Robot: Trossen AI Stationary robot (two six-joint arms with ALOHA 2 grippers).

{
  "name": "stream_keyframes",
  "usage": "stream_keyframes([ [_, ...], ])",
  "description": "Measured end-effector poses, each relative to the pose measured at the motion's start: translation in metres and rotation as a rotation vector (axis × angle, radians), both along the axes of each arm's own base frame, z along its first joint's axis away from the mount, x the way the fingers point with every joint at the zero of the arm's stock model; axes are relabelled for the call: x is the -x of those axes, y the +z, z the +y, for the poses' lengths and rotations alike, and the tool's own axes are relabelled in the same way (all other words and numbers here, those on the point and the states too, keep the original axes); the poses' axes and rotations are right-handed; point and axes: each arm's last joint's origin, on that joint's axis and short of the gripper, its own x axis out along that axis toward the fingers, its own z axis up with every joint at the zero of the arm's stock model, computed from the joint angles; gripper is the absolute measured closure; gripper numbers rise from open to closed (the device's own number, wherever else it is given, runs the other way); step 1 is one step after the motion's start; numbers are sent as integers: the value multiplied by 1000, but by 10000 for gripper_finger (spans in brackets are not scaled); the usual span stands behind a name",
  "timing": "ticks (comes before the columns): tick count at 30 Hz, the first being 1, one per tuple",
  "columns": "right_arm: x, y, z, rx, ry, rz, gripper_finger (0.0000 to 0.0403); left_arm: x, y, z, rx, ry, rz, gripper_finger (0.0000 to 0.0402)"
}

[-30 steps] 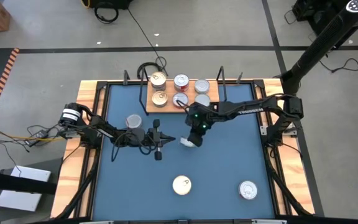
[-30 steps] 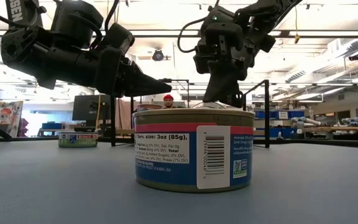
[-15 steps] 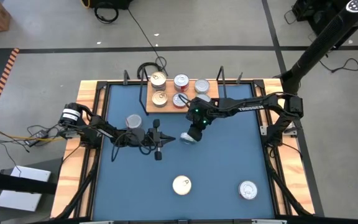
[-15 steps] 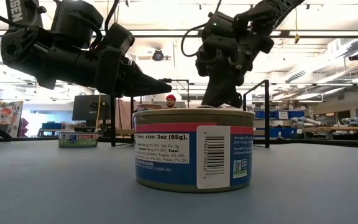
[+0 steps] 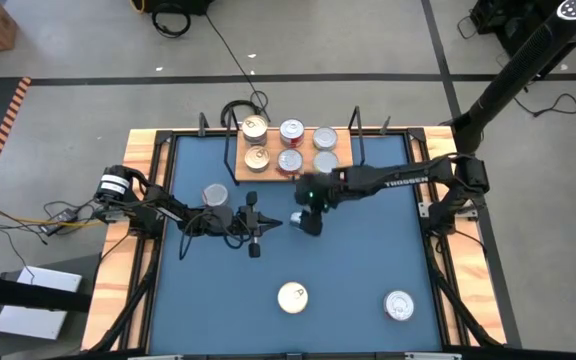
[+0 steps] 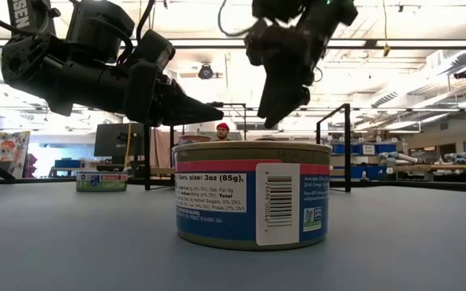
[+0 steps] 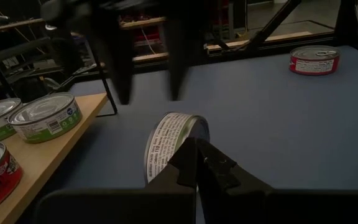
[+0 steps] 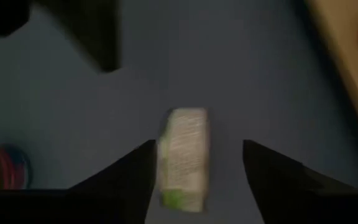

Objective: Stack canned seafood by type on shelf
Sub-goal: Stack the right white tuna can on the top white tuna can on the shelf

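The blue surface [image 5: 368,260] carries the shelf [image 5: 268,178] at its far edge, six tins on its board: two gold-topped [image 5: 255,128] at one end, silver-topped and red-sided ones beside them.

The right tool [image 5: 306,222] hangs above mid-surface, just in front of the shelf, fingers [image 8: 129,171] spread wide. Below and between them stands a tin [image 7: 174,144] tipped on its rim, flat faces upright, its short axis lying level along the surface; the white-and-green label wraps the edge. The fingers do not touch it.

The left tool [image 5: 261,225] waits close beside that tin, fingers pressed together, pointing at it. A silver-topped tin [image 5: 215,195] sits by the left arm.

Nearer the front edge, well away from both tools, lie a gold-topped tin [image 5: 292,296] and a silver-topped one [image 5: 399,305], both flat.
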Motion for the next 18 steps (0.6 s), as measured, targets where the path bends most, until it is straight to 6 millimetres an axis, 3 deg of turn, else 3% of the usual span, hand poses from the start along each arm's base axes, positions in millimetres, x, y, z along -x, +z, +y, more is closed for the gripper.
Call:
stream_keyframes([
  [4,0,0,28,100,30,13,133,0,0,0,0,0,0,396],
  [8,1,0,43,185,32,15,112,0,0,0,0,0,0,396],
  [18,8,-24,38,197,-12,44,96,0,0,0,0,0,0,396],
])
